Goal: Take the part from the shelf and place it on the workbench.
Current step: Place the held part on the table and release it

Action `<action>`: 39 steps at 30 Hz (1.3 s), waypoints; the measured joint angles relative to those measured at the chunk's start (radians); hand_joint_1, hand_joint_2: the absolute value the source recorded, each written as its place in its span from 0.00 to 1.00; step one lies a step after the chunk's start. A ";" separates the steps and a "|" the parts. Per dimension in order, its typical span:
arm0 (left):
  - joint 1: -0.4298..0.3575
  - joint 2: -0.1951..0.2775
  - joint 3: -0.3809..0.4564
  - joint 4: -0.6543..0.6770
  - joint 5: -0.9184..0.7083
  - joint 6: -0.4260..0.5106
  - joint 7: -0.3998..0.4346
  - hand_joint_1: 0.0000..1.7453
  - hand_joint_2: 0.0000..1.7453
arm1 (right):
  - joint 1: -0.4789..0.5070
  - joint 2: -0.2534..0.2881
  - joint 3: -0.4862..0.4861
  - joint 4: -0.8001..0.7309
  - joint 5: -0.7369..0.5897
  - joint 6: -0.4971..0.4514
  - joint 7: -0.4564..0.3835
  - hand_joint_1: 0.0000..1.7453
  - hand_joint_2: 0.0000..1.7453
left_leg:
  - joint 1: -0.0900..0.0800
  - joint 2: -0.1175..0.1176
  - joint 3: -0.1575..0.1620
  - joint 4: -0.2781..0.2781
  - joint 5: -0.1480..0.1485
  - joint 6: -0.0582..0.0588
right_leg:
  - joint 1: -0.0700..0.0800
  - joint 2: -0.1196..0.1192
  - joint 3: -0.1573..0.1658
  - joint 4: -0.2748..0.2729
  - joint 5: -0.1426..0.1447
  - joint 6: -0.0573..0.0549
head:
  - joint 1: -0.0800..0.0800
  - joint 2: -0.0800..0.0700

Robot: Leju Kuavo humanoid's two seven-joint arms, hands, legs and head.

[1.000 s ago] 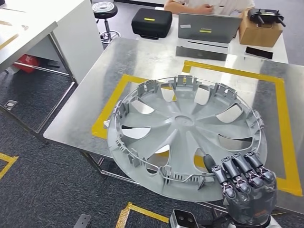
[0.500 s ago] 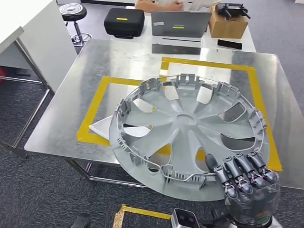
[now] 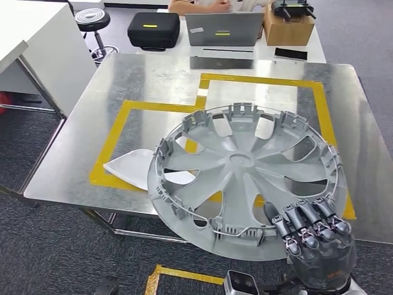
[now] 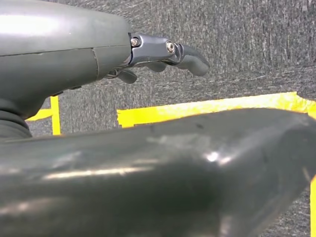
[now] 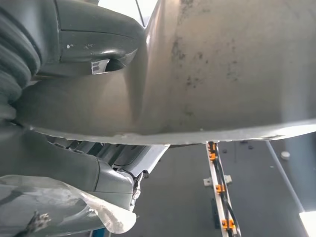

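The part is a large grey wheel cover (image 3: 241, 178), inner side up, held above the near edge of the steel workbench (image 3: 153, 80). My right hand (image 3: 315, 243) grips its near right rim, dark fingers curled over the top. Close up in the right wrist view, the cover's underside (image 5: 223, 64) is clamped by the thumb (image 5: 93, 44). My left hand (image 4: 164, 52) hangs over the grey carpet with its fingers apart and nothing in them.
Yellow tape (image 3: 260, 80) marks two rectangles on the bench. A white flat piece (image 3: 129, 167) lies at the front left, partly under the cover. A laptop (image 3: 222, 29), black case (image 3: 153, 29), cardboard box (image 3: 287, 27) and a seated person (image 3: 209, 5) are beyond. A stool (image 3: 93, 21) stands far left.
The camera has moved: the whole scene has shifted, and the bench now lies closer and more squarely ahead. The cover stays in my right hand's grip, now further to the right over the bench.
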 joint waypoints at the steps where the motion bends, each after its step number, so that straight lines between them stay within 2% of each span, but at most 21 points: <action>1: 0.001 0.000 0.000 0.000 0.002 -0.001 0.000 0.00 0.00 | 0.001 0.000 -0.002 0.003 0.000 0.000 0.006 1.00 1.00 | 0.001 0.000 0.000 0.000 0.000 -0.005 | 0.000 0.000 0.000 0.000 0.000 0.000 | 0.000 0.000; 4: 0.002 0.000 0.000 0.000 0.005 -0.001 0.000 0.00 0.00 | 0.002 0.000 -0.008 0.012 0.000 0.000 0.021 1.00 1.00 | 0.001 0.000 0.000 -0.001 0.000 -0.011 | 0.001 0.000 0.000 0.000 0.000 0.000 | 0.000 0.000; 10: 0.004 0.000 -0.004 0.000 0.019 -0.006 0.001 0.00 0.00 | 0.001 0.000 -0.044 0.048 0.000 0.000 0.091 1.00 1.00 | -0.002 0.000 0.000 0.001 -0.001 -0.012 | -0.002 -0.001 0.002 0.000 0.001 0.000 | 0.001 0.000; 17: 0.009 0.004 -0.015 0.000 0.042 -0.007 0.003 0.00 0.00 | -0.018 -0.031 -0.155 0.141 0.000 0.000 0.237 1.00 1.00 | -0.004 0.000 -0.001 0.004 -0.002 -0.011 | -0.004 -0.001 0.002 0.000 0.002 0.002 | 0.001 0.000; 21: 0.013 0.009 -0.021 0.000 0.052 -0.007 0.003 0.00 0.00 | -0.031 -0.064 -0.234 0.188 0.000 0.000 0.282 1.00 1.00 | -0.004 0.000 -0.001 0.004 -0.003 -0.010 | -0.005 -0.001 0.002 0.000 0.002 0.002 | 0.001 0.000; 32: 0.016 0.015 -0.038 0.000 0.062 -0.002 0.003 0.00 0.00 | -0.061 -0.144 -0.368 0.277 0.000 0.000 0.316 1.00 1.00 | -0.004 -0.001 -0.001 0.004 -0.003 -0.009 | -0.005 -0.001 0.002 0.000 0.002 0.002 | 0.000 0.000; 39: 0.015 0.020 -0.049 0.000 0.058 -0.001 0.003 0.00 0.00 | -0.091 -0.195 -0.396 0.326 0.000 0.000 0.327 1.00 1.00 | -0.004 0.000 -0.001 0.004 -0.003 -0.009 | -0.005 -0.001 0.002 0.000 0.002 0.002 | 0.001 0.000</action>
